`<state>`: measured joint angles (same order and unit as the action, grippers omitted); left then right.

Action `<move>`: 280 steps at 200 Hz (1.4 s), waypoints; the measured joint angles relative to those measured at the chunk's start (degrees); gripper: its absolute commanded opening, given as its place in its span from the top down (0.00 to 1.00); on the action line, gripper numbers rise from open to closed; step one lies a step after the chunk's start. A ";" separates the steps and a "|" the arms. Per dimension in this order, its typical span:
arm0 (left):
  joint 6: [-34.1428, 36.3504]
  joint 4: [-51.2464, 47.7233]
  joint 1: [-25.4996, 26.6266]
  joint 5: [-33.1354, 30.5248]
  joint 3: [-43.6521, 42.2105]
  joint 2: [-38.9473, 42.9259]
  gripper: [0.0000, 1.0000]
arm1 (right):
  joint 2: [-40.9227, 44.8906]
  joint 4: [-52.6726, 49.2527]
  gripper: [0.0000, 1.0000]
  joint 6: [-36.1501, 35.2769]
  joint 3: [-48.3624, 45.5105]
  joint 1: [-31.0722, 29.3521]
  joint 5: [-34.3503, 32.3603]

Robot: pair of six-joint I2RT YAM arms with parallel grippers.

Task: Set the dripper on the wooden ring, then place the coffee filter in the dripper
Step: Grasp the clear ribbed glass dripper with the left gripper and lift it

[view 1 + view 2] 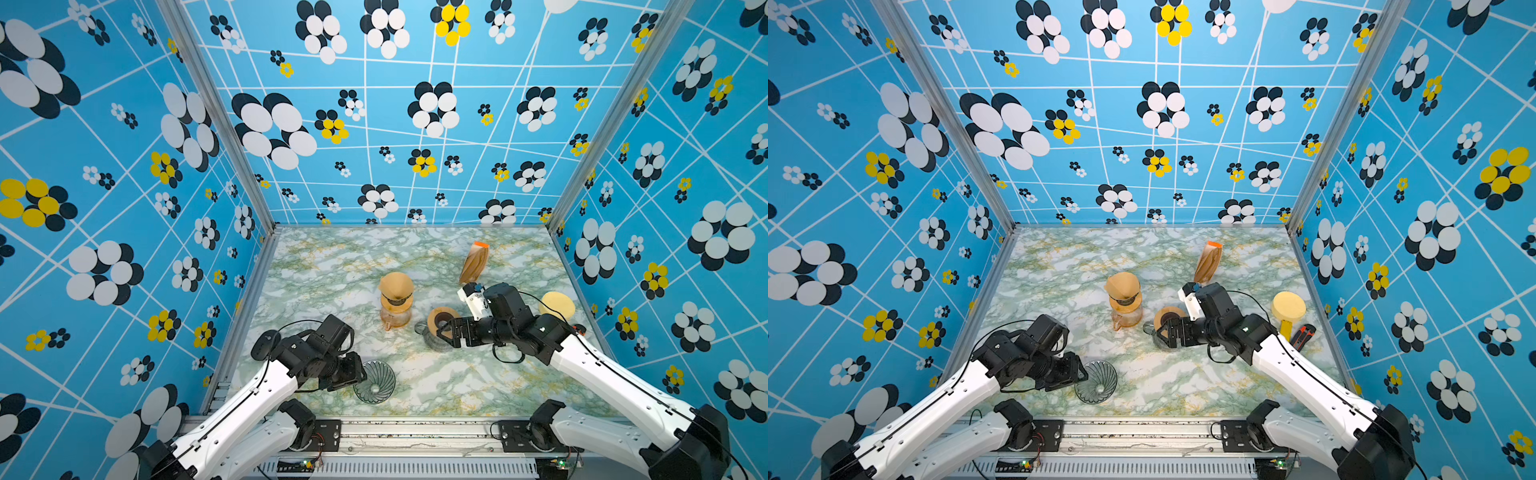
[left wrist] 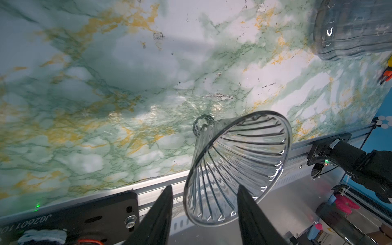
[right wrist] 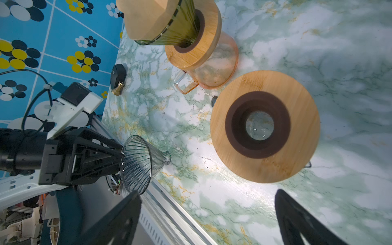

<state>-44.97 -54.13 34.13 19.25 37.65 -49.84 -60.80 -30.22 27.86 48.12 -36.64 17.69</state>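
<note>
Upright: glass dripper [image 2: 244, 152]; left jaws half-open astride rim; right jaws wide, empty

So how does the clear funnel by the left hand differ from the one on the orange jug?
The clear funnel stands narrow end down on the table, empty; the green funnel stands upright in a wooden ring on the orange jug. The green funnel holds a brown paper filter and looks tinted, while the clear funnel is colourless. Both are ribbed glass cones.
</note>
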 measured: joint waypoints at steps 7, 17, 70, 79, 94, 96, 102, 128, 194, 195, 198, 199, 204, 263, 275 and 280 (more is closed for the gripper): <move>0.00 0.17 0.00 0.17 -0.26 -0.11 0.54 | -0.02 0.02 0.01 0.04 0.00 0.00 0.00; 0.00 0.35 -0.04 0.44 -0.44 -0.24 0.56 | -0.02 0.07 0.01 0.20 0.00 0.00 0.02; -0.28 1.95 -0.44 1.25 -1.03 -0.35 0.66 | 0.00 0.70 0.01 1.11 -0.76 0.00 0.44; -0.48 2.80 -0.42 1.75 -1.62 -0.35 0.67 | 0.00 0.63 0.01 1.29 -0.87 0.00 0.44; -0.92 3.89 -0.42 2.25 -2.49 -0.48 0.69 | 0.02 0.66 0.01 1.36 -0.90 0.00 0.46; -1.03 3.96 -0.42 2.27 -2.56 -0.52 0.69 | 0.02 0.66 0.01 1.38 -0.90 0.00 0.46; -1.11 4.28 -0.42 2.36 -2.75 -0.66 0.70 | 0.04 0.66 0.01 1.49 -0.90 0.00 0.44; -1.42 5.29 -0.42 2.45 -2.91 -1.11 0.74 | 0.07 0.66 0.01 1.51 -0.90 0.00 0.44; -1.55 7.87 -0.42 2.45 -3.54 -2.23 0.79 | 0.07 0.79 0.01 1.53 -0.90 0.00 0.46; -1.57 7.89 -0.42 2.45 -3.56 -2.23 0.79 | 0.07 0.79 0.01 1.53 -0.90 0.00 0.46; -1.57 7.91 -0.42 2.47 -3.61 -2.27 0.79 | 0.07 0.79 0.01 1.53 -0.90 0.00 0.46; -1.57 7.93 -0.42 2.47 -3.61 -2.29 0.79 | 0.07 0.79 0.01 1.53 -0.90 0.00 0.46; -1.57 7.96 -0.42 2.45 -3.65 -2.36 0.80 | 0.04 0.79 0.01 1.53 -0.90 0.00 0.46; -1.62 9.05 -0.42 2.43 -4.68 -2.86 0.84 | -0.46 0.81 0.01 1.53 -0.90 0.00 0.42; -1.77 9.25 -0.42 2.43 -4.72 -2.86 0.86 | -0.57 0.81 0.01 1.53 -0.90 0.00 0.42; -1.86 9.35 -0.42 2.45 -4.74 -2.86 0.86 | -0.59 0.81 0.01 1.53 -0.90 0.00 0.42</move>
<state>-46.83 -44.77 33.71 21.69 32.91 -52.71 -61.39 -29.41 29.39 47.22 -36.64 18.11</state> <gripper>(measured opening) 0.151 0.995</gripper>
